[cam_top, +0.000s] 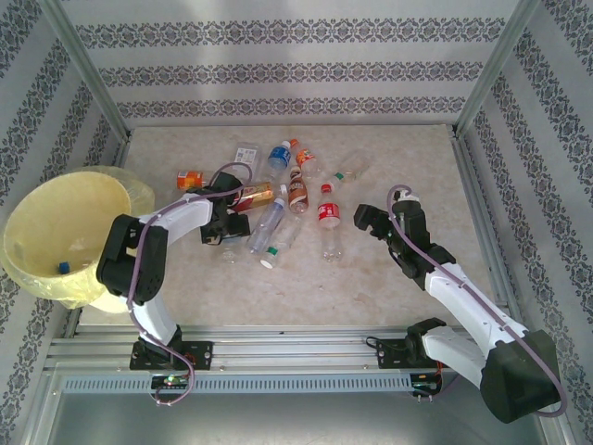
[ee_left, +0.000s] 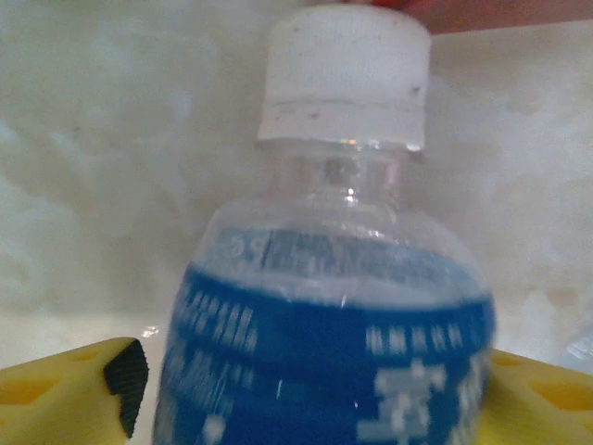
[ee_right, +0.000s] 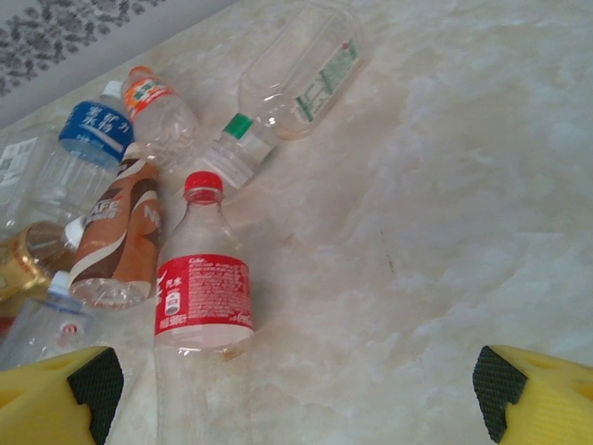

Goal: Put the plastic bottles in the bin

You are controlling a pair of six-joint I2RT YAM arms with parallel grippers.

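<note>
Bottle and pincer are the relation that matters on the left: in the left wrist view a blue-labelled bottle (ee_left: 334, 352) lies straight between the yellow fingers (ee_left: 65, 389) of the left gripper (ee_left: 324, 394), its long axis running from 6 to 12 o'clock and its white cap pointing to 12, away from the wrist. One finger stands at each flank of the label, across the short axis, which suits a pinch. Whether the pads are already pressing the plastic I cannot tell. From above, the left gripper (cam_top: 225, 227) sits at the 9 o'clock edge of the heap of plastic bottles (cam_top: 287, 209) on the table (cam_top: 417, 167), and the bin (cam_top: 28, 218) stands at 9 o'clock from it, well apart, so I judge the left arm the natural carrier. The right gripper (cam_top: 375, 221) hangs with its jaws wide and nothing between them. A red-labelled bottle (cam_top: 328, 218) lies near it at 9 o'clock, lengthwise from 6 to 12 with the red cap at 12. In the right wrist view that red-labelled bottle (ee_right: 204, 292) lies at about 11 o'clock of the right gripper (ee_right: 296, 394).
</note>
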